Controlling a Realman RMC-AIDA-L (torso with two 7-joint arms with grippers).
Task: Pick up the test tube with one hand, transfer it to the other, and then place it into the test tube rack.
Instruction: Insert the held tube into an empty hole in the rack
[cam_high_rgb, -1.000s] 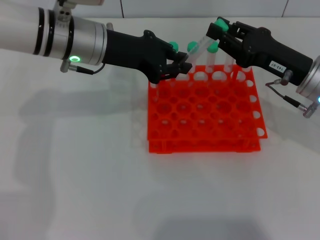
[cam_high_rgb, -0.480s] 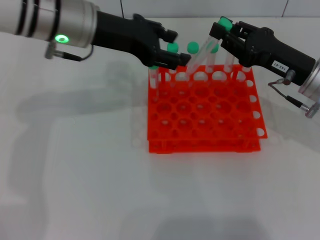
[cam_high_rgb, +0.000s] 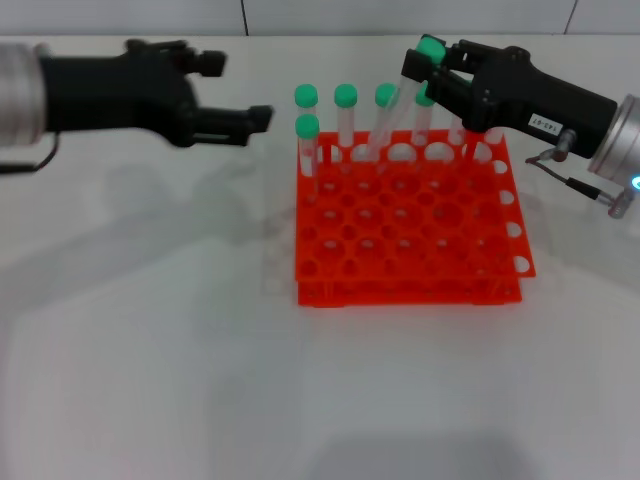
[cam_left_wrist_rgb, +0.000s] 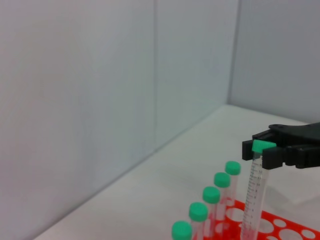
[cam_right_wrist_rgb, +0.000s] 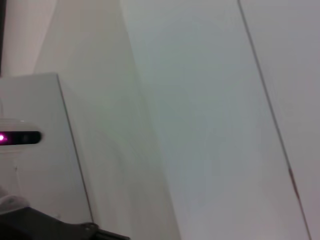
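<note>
The test tube (cam_high_rgb: 388, 128) slants over the back row of the orange-red rack (cam_high_rgb: 405, 262), its lower end at a back-row hole. My right gripper (cam_high_rgb: 428, 60), the one with the white label, is shut on the tube's green cap. My left gripper (cam_high_rgb: 240, 90) is open and empty, to the left of the rack and apart from it. The left wrist view shows the right gripper (cam_left_wrist_rgb: 260, 150) holding the tube (cam_left_wrist_rgb: 251, 200) by its cap above the rack (cam_left_wrist_rgb: 280, 227). The right wrist view shows none of these things except part of a black gripper.
Several other green-capped tubes (cam_high_rgb: 345, 98) stand upright in the rack's back row and back left corner; they also show in a row in the left wrist view (cam_left_wrist_rgb: 211, 195). The white table (cam_high_rgb: 150, 330) spreads left of and in front of the rack. A wall stands behind.
My left gripper has let go of the tube, opened, and drawn back to the left, away from the rack. My right gripper still holds the tube by its cap.
</note>
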